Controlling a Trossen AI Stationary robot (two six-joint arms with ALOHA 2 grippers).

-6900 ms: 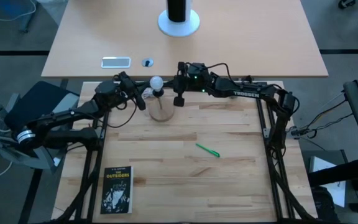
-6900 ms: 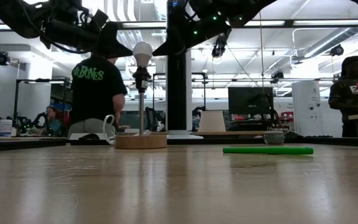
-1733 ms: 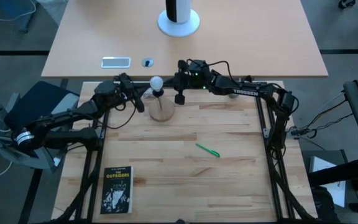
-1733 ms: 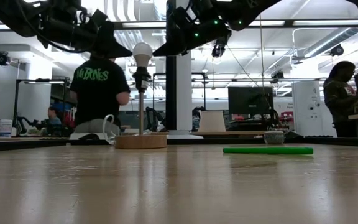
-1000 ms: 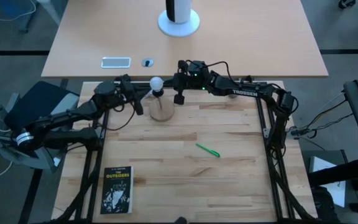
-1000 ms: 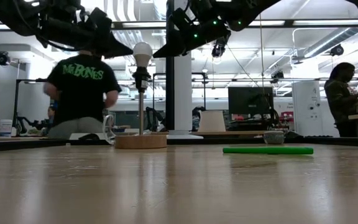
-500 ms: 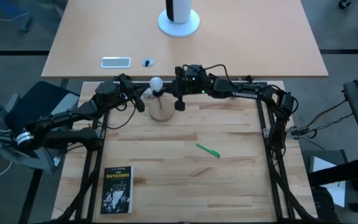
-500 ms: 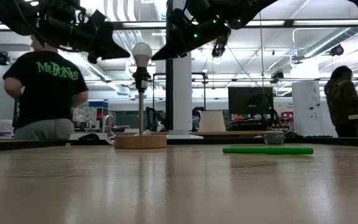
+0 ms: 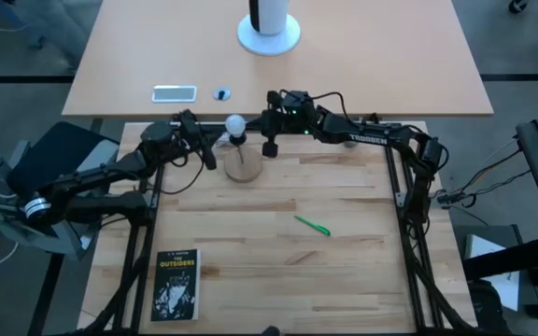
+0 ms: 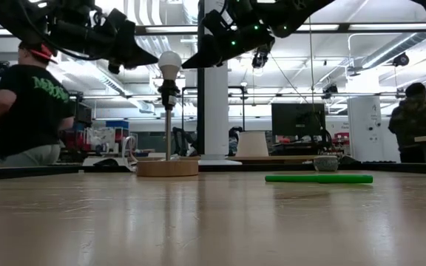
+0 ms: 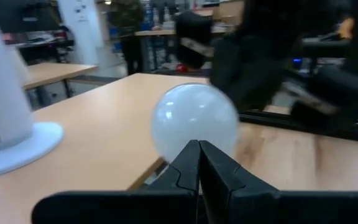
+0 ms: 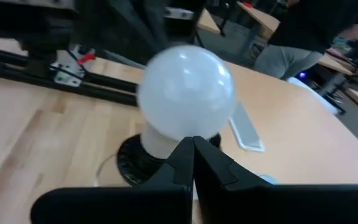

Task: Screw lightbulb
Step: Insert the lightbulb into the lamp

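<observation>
High view showed the lightbulb (image 9: pixel 235 123) upright between the left gripper (image 9: pixel 215 140) and right gripper (image 9: pixel 255 126) — both fingers closed, empty — right nearer.

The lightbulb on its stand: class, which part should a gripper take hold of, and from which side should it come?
Grip the lightbulb on its round globe, coming level from one side. It stands upright atop the lamp stand, so the globe is exposed. The left gripper and right gripper, both shut, flank it and would have to open first.

Lightbulb (image 12: pixel 185 93) base behind the right pincer (image 12: pixel 193 155); upper arms beyond the low view's top edge.
</observation>
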